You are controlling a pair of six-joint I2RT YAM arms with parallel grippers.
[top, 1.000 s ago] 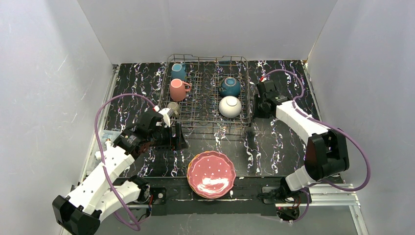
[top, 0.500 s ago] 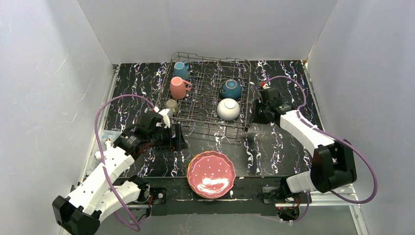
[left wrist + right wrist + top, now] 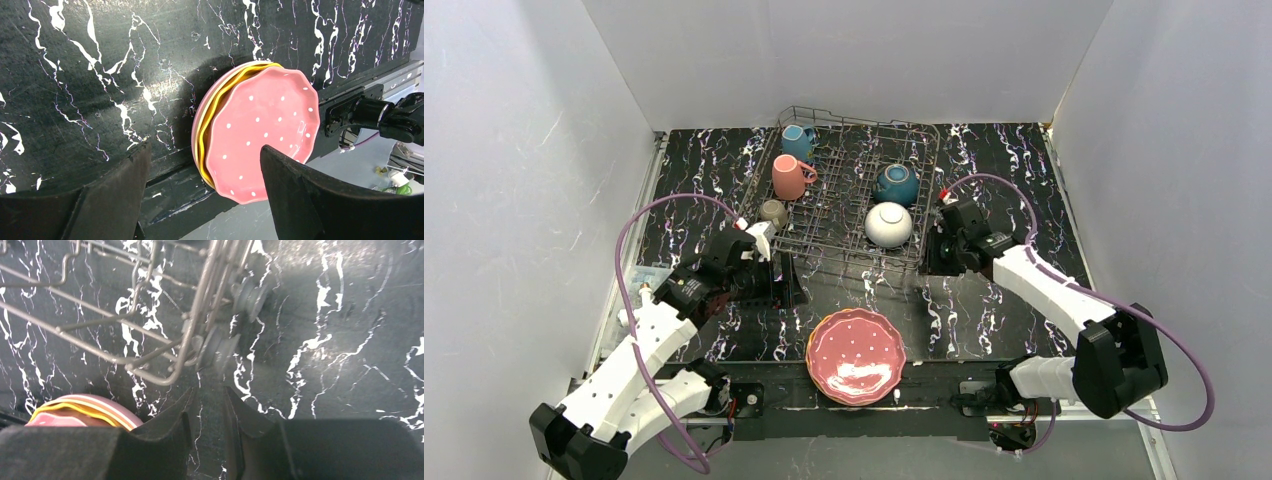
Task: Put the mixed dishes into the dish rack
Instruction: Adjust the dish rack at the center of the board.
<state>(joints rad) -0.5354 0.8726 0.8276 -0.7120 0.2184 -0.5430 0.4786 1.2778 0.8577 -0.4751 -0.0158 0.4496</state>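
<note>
Top external: left gripper [image 3: 788,282] gapes empty; right gripper [image 3: 929,264] barely parted, empty, beside dish rack [image 3: 836,215] corner.

We hold our left gripper [image 3: 204,155] raised with jaws spread wide; our right gripper [image 3: 206,395] reaches forward, jaws narrowly parted.

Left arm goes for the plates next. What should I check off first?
1. Left gripper open and empty: ok.
2. Plate stack in sight of the left wrist camera: ok, pink plate on top.
3. Stack fully on the table: not ok, it overhangs the near edge.
4. Free tine rows in the dish rack: ok, the middle is bare.
5. Right gripper clear of the rack: cannot tell; its jaws stand narrowly apart at the rack's near right corner.
</note>
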